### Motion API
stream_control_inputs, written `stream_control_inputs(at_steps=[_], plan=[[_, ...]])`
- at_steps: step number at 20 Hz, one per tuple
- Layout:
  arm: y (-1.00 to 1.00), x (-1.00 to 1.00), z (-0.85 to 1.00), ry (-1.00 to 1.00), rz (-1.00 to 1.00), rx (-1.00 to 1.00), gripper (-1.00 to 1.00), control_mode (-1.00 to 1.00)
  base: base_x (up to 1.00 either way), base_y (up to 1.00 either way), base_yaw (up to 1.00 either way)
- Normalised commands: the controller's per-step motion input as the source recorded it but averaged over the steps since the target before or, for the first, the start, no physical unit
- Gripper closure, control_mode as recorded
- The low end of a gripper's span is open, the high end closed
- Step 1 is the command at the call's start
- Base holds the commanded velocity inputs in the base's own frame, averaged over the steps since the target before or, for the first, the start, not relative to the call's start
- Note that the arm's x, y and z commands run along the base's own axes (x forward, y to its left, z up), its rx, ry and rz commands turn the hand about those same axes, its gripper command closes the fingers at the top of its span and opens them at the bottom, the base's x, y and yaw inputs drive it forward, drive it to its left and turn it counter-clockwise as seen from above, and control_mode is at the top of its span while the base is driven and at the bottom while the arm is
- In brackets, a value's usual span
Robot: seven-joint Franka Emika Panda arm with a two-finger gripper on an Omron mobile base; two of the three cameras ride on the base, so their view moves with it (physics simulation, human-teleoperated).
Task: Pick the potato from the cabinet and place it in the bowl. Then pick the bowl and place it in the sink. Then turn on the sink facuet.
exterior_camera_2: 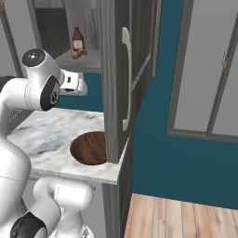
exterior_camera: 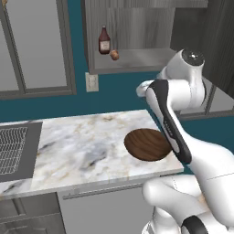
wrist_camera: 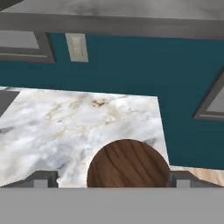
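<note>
hand point(wrist_camera: 107, 180): fingers spread wide, empty, above wide dark-brown wooden bowl point(exterior_camera: 147, 144) | bowl: on white-grey marble desk point(exterior_camera: 87, 146), right end | small tan-brown potato point(exterior_camera: 114, 55): on grey wood-grain cabinet point(exterior_camera: 137, 27) shelf, beside dark red-brown bottle point(exterior_camera: 104, 41)

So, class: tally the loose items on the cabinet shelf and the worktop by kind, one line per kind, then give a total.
Potato: 1, on the cabinet shelf
Bottle: 1, beside it on that shelf
Bowl: 1, on the marble worktop
Total: 3
</note>
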Motion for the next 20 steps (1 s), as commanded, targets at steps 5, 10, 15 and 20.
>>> stream_control_inputs(at_steps=[5,10,15,20], plan=[[0.35,0.03,0.80,-0.16,0.00,0.00,-1.00,-1.00,0.00,0.00,0.00],[0.17,0.07,0.60,-0.11,0.00,0.00,-1.00,-1.00,0.00,0.00,0.00],[0.41,0.51,0.13,-0.11,0.00,-0.01,-1.00,-1.00,0.00,0.00,0.00],[0.04,0.63,0.00,-0.07,0.07,0.01,-1.00,-1.00,0.00,0.00,0.00]])
